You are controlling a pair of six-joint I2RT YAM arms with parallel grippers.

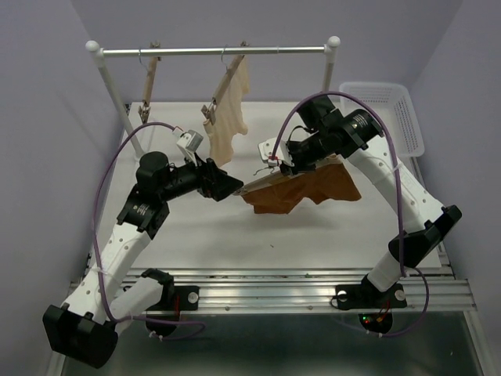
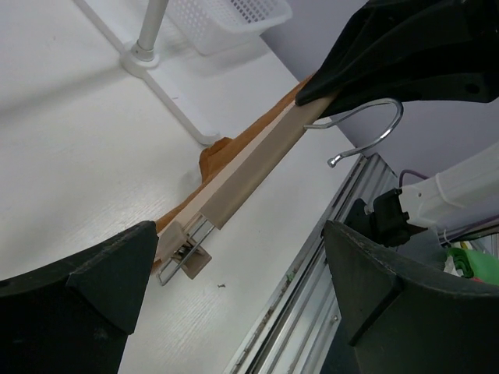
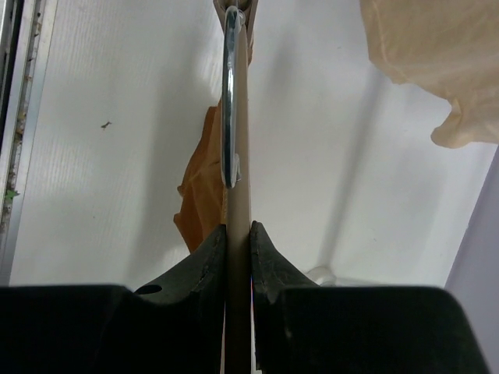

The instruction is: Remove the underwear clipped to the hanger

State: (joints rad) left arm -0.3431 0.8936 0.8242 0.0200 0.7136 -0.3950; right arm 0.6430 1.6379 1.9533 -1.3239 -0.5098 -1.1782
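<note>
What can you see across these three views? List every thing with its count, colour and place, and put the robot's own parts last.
underwear: one, rust-brown, clipped to the held hanger, mid-table
hanger: one, light wood with a metal hook and clips, held over the table's middle
bare hanger: one, light wood, left on the rail
third hanger: one, light wood, middle of the rail
cream garment: one, pale cream, hanging from the third hanger
rack: one, metal rail on white posts, far side of the table
basket: one, white, far right
table: one, white, under everything
left gripper: one, black, open, at the held hanger's clip end
right gripper: one, black, shut on the hanger's bar
</note>
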